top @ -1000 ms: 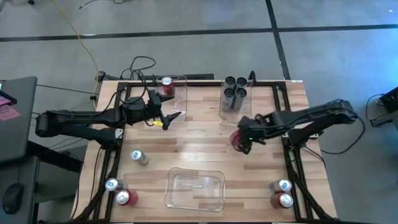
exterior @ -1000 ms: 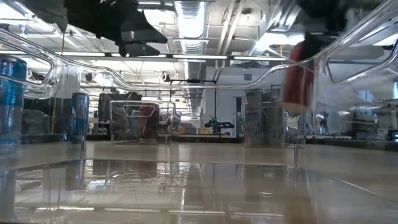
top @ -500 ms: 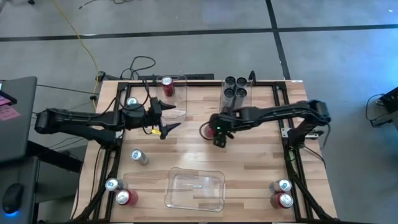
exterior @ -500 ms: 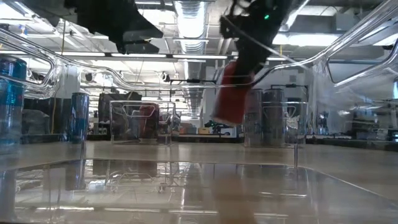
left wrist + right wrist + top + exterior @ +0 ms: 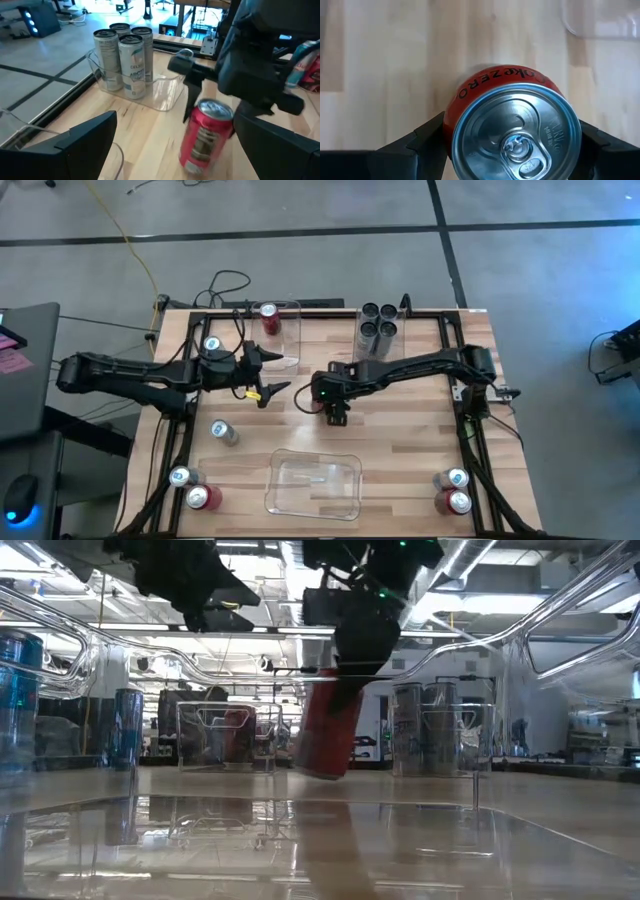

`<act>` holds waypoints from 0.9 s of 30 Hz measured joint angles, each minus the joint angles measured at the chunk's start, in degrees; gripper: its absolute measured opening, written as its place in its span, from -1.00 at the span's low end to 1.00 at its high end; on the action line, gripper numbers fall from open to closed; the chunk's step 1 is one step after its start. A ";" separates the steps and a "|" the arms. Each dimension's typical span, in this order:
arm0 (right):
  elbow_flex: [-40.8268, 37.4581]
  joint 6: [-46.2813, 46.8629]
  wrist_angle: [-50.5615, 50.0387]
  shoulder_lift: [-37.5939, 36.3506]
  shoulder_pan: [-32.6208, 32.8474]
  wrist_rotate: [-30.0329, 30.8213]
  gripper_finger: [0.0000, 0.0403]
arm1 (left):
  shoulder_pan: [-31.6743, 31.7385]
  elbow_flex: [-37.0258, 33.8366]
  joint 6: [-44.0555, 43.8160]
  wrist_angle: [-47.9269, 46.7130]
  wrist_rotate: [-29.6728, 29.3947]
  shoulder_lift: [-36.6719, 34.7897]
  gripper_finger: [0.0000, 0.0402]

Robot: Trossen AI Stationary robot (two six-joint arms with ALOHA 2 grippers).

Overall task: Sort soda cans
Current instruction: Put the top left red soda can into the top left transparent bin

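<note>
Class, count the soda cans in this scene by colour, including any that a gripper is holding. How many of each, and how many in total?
Red cans: 4
Silver-white cans: 4
Dark grey cans: 4
Total: 12

Four cameras, one shared red can.
Overhead looks straight down; low one level across the table (image 5: 420,435); both wrists close, sharing the red can (image 5: 512,125) between the right jaws.

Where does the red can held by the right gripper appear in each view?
High view: red can mid-table, mostly hidden under the right gripper.
Low view: centre, tilted, hanging above the table.
Left wrist view: lower centre.
Right wrist view: fills the centre, top-on.
Shared landmark: the grey cans, also seen at and.
</note>
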 joint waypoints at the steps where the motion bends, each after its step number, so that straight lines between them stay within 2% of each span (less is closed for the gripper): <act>1: 0.54 -0.41 0.16 0.47 0.04 -0.19 0.52 | -0.15 0.01 -0.20 0.40 -0.01 0.43 0.99; 9: 2.24 -3.48 -0.21 2.04 -0.24 -1.43 0.56 | -0.34 0.04 -1.49 0.30 -0.18 3.75 0.99; 19: 2.24 -4.69 1.65 2.00 -0.17 -1.72 0.96 | -0.39 0.04 -1.47 2.06 -0.33 4.53 0.99; 27: 2.18 -2.54 2.55 0.43 0.42 -1.72 0.89 | -0.82 0.04 -2.28 2.22 -0.33 4.53 0.99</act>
